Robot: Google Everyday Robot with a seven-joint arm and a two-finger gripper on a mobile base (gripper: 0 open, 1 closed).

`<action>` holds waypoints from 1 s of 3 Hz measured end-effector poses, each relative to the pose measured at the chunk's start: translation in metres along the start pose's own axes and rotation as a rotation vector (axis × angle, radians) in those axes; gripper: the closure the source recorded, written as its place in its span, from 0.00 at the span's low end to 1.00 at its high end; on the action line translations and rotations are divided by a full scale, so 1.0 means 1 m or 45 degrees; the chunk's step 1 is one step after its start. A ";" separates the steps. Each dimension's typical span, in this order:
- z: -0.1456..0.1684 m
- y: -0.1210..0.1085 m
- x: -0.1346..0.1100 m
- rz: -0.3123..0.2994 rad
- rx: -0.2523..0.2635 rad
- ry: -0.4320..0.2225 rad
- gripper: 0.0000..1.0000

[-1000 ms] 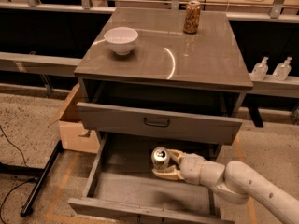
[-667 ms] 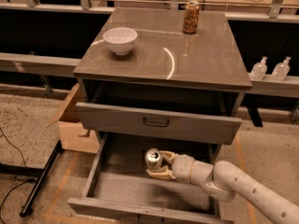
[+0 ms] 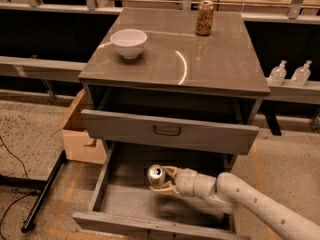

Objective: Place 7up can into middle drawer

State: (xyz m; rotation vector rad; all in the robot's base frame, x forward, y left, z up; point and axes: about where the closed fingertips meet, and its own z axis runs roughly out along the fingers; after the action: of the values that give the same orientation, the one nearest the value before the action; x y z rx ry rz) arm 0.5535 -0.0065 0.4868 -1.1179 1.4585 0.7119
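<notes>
- A cardboard box (image 3: 79, 140) stands on the ground, just beside the cabinet's left side.
- The bowl (image 3: 129, 42) sits on the cabinet top, near its left edge.
- The middle drawer (image 3: 117, 200) is pulled out, with bare floor left of and in front of the can.
- The 7up can (image 3: 156, 175) is over the drawer's middle, tilted and clear of both side walls.
- The gripper (image 3: 162, 180) is clamped around the can, its arm reaching in over the right front corner.
- A brown can (image 3: 204, 18) stands near the top's back edge.

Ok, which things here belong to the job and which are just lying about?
Job: 7up can, held in the claw over the middle drawer.
Lying about: white bowl, brown-orange can, cardboard box, bottles.
</notes>
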 end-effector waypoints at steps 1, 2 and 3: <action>0.016 0.006 0.015 -0.013 -0.040 0.035 1.00; 0.029 0.012 0.030 -0.004 -0.066 0.083 1.00; 0.036 0.013 0.041 0.012 -0.061 0.120 0.82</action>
State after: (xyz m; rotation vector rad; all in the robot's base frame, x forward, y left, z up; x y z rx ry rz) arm 0.5583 0.0201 0.4381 -1.1959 1.5341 0.7126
